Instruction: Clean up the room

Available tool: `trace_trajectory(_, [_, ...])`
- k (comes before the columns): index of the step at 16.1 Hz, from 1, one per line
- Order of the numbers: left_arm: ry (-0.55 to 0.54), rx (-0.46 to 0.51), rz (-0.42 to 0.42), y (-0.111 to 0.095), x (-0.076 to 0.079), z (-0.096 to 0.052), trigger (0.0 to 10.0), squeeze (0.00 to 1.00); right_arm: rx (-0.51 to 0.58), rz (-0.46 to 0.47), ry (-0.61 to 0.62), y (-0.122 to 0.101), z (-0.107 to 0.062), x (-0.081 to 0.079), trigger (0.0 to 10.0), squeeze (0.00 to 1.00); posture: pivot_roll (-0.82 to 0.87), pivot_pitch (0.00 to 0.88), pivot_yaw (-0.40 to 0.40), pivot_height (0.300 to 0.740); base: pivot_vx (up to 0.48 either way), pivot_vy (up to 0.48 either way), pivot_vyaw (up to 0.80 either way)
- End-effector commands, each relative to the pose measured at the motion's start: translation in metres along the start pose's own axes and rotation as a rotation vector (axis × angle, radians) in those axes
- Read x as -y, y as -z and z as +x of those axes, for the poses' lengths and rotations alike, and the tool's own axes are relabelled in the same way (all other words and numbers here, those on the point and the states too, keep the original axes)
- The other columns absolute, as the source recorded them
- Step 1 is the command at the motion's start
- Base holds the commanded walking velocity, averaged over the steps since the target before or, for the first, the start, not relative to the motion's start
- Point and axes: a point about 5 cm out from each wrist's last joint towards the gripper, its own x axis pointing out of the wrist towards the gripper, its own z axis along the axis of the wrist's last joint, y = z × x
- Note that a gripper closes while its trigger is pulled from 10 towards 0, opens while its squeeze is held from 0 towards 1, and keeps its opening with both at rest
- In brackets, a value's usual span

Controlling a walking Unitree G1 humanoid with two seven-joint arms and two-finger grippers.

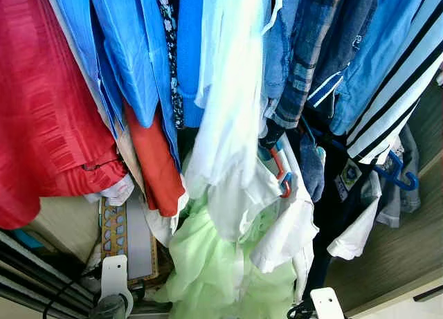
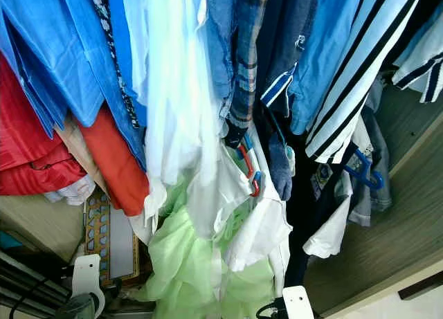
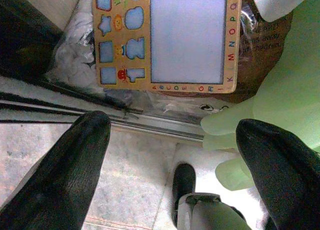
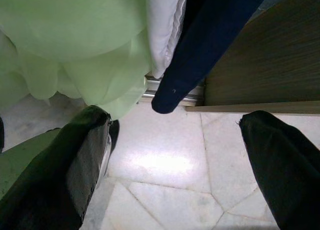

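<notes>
An open wardrobe hangs full of clothes: a red garment (image 1: 41,111), blue shirts (image 1: 131,49), a white shirt (image 1: 235,90), an orange piece (image 1: 156,167), a striped shirt (image 1: 401,77) and a pale green dress (image 1: 221,263) reaching low. A wooden alphabet toy board (image 3: 165,35) leans at the wardrobe bottom, beside the green dress (image 3: 280,90). My left gripper (image 3: 175,127) is open above the floor in front of the board, holding nothing. My right gripper (image 4: 175,117) is also open and holding nothing, below the green dress (image 4: 75,30) and a dark navy garment (image 4: 210,35).
A metal sliding-door track (image 3: 150,125) runs along the wardrobe threshold. A wooden side panel (image 1: 401,250) bounds the right. Pale stone floor tiles (image 4: 160,165) lie below the grippers. A crumpled plastic bag (image 3: 75,60) sits beside the board. A red hanger (image 1: 282,177) and a blue hanger (image 1: 401,174) dangle among the clothes.
</notes>
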Motion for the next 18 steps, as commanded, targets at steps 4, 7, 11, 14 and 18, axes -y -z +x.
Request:
trace_trajectory(4, [0.148, 0.115, -0.234, -0.089, -0.032, 0.003, 10.0, 0.0, 0.241, 0.218, 0.123, -0.168, 0.015, 0.048, 10.0, 0.0, 0.01, 0.0, 0.046, 0.74, 0.0, 0.0, 0.0])
trace_trajectory(7, [0.082, -0.108, -0.155, 0.021, -0.05, -0.008, 10.0, 0.0, -0.062, 0.098, 0.101, -0.063, 0.014, 0.05, 10.0, 0.0, 0.01, 0.0, -0.015, 0.74, 0.0, 0.0, 0.0])
trace_trajectory(11, [0.089, -0.118, -0.145, 0.026, -0.046, -0.008, 10.0, 0.0, -0.059, 0.082, 0.09, -0.068, 0.016, 0.044, 10.0, 0.0, 0.02, 0.0, -0.011, 0.74, 0.0, 0.0, 0.0])
trace_trajectory(14, [0.11, -0.122, -0.161, 0.026, -0.038, -0.007, 10.0, 0.0, -0.071, 0.094, 0.085, -0.068, 0.016, 0.042, 10.0, 0.0, 0.02, 0.0, -0.01, 0.74, 0.0, 0.0, 0.0])
trace_trajectory(18, [0.154, -0.039, -0.072, 0.002, -0.041, -0.004, 10.0, 0.0, -0.019, 0.09, 0.123, -0.076, 0.016, 0.048, 10.0, 0.0, 0.02, 0.0, -0.013, 0.74, 0.0, 0.0, 0.0])
